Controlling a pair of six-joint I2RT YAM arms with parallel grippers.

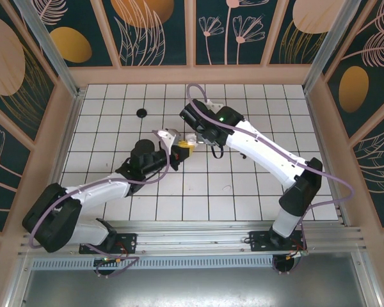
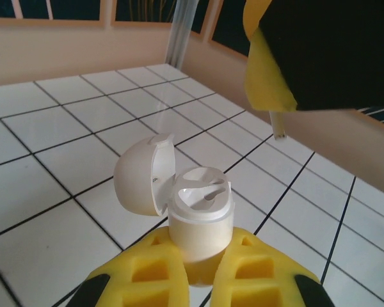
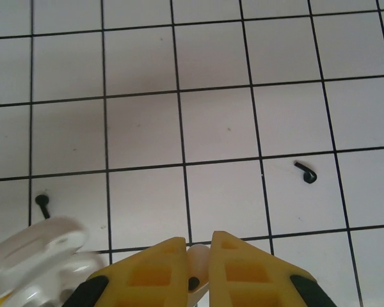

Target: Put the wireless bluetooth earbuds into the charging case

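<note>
While open, charging case (image 2: 201, 220) beside right fingers (image 3: 243, 272)

Bright, even light is coming from overhead onto the white tiled floor (image 1: 192, 204), and shadows there are showing faint and soft. At the left wrist the charging case (image 2: 201, 214) is looking sharp, while the yellow fingers (image 2: 155, 272) beneath are blurring. At the right wrist a grey shadow is dimming the upper tiles, and the case's lid (image 3: 32, 249) is smearing out of focus.

White charging case (image 2: 201, 224), yellow fingers (image 2: 155, 276)
</note>
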